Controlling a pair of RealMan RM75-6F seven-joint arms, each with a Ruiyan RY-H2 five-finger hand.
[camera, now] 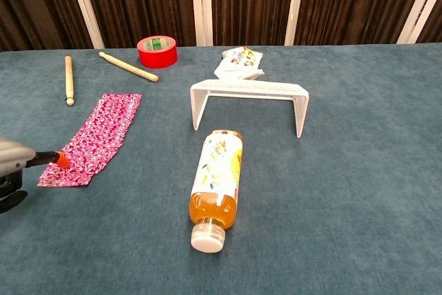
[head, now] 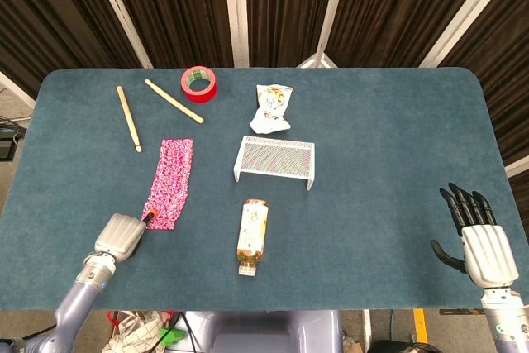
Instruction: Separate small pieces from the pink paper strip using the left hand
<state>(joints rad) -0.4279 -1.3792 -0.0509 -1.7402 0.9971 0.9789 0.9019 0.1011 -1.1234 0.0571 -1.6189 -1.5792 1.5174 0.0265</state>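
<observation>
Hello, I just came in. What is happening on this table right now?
The robot's left hand has its orange fingertip at the near end of the pink patterned paper strip on the blue table. No piece is torn off yet. The right hand is at the table's right edge, fingers apart, holding nothing. A bottle of orange drink lies beside the strip.
</observation>
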